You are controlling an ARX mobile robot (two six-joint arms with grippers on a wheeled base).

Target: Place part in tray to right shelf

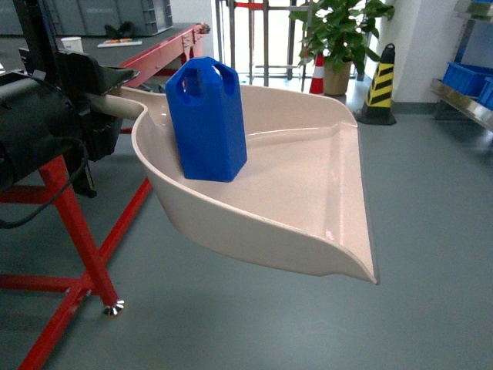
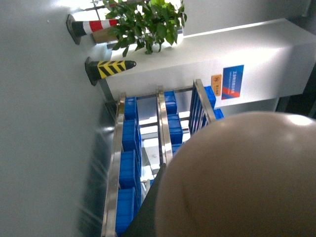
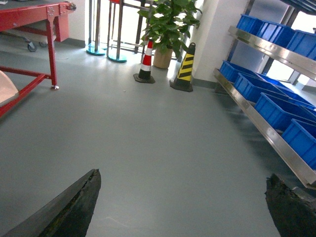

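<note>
Part stands upright in tray, left claw on handle, grip hidden so can't tell; right claw spread, empty; shelf lies ahead-right, tray lip already pointing that way.

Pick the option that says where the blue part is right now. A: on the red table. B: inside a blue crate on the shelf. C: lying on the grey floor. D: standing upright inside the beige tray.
D: in the head view the blue part stands upright on the floor of the beige tray, near its handle end, held clear of the ground.
</note>
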